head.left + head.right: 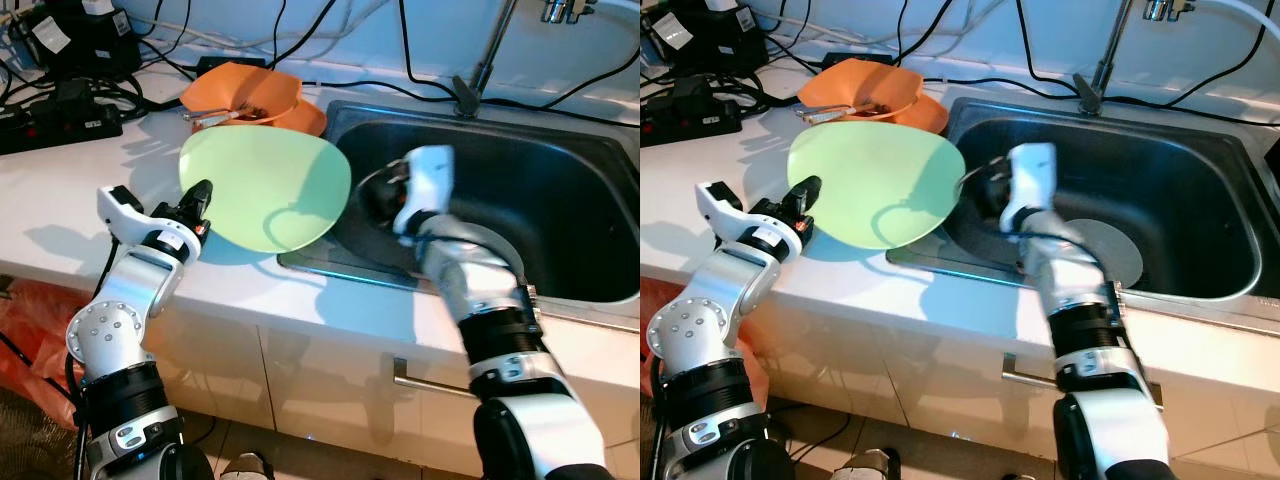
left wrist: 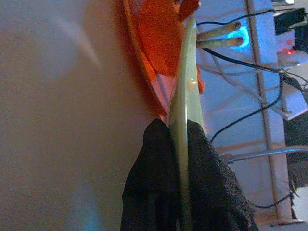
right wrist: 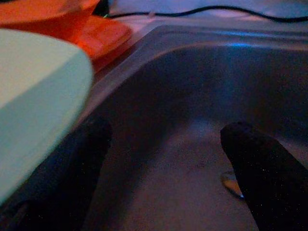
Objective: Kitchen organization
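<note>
The left gripper (image 1: 200,196) clamped the rim of the green plate (image 1: 268,190) above the counter (image 1: 60,190) — the right gripper (image 3: 166,159) hung spread above the sink (image 1: 560,190).

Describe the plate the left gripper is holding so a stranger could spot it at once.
Start at the steel sink set in the white counter. Just off its left rim, the left gripper pinches the edge of a pale green plate, held above the counter. Unlike the orange dishes behind it, it is flat, plain and light green.

It was a kitchen: a steel sink (image 1: 560,200) with a tap (image 1: 480,60) sat in a white counter (image 1: 90,190) above cabinets (image 1: 330,390).
</note>
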Available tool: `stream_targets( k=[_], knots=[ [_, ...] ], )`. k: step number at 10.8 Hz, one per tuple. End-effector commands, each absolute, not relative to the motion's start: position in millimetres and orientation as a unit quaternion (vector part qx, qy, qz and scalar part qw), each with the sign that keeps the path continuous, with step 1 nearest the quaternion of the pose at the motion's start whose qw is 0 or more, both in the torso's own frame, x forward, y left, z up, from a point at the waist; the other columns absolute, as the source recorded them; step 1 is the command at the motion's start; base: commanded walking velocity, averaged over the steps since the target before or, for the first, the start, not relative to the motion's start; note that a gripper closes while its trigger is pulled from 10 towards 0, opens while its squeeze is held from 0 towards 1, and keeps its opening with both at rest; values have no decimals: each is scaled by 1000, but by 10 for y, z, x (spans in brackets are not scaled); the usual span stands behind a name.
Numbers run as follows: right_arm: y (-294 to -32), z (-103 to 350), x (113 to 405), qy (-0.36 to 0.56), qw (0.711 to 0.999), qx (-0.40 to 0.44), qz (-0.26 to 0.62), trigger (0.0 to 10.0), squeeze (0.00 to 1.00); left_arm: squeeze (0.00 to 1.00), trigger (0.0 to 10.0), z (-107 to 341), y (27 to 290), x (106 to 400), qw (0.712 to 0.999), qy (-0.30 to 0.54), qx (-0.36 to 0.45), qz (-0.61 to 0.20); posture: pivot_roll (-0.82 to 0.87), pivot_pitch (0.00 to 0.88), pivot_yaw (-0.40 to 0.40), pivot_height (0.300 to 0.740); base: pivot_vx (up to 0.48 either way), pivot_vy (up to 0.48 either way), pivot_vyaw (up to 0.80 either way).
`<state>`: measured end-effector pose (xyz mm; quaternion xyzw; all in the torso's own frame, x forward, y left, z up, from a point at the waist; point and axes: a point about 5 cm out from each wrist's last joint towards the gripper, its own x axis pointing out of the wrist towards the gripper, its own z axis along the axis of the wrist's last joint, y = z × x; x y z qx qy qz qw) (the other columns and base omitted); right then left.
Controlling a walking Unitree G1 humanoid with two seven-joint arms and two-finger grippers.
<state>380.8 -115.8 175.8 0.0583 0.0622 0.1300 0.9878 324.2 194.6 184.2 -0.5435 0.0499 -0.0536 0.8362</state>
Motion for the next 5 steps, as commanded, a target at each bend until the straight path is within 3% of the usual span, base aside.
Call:
stream_targets(
  k=[1, 2, 5],
  knots=[
    [-1269, 1836, 3810, 37, 990, 73, 112, 10000, 0, 0, 0, 1940, 1896, 3251, 830, 25, -551, -86, 116, 76, -14, 740, 0, 0, 0],
    [-1336, 1964, 3788, -8, 988, 112, 102, 10000, 0, 0, 0, 2002, 1891, 3260, 826, 4, -555, -97, 113, 76, -14, 740, 0, 0, 0],
    [-1254, 1965, 3677, -5, 960, 224, 168, 10000, 0, 0, 0, 2092, 1653, 3278, 816, 2, -554, -166, 108, 74, -18, 740, 0, 0, 0]
  ],
)
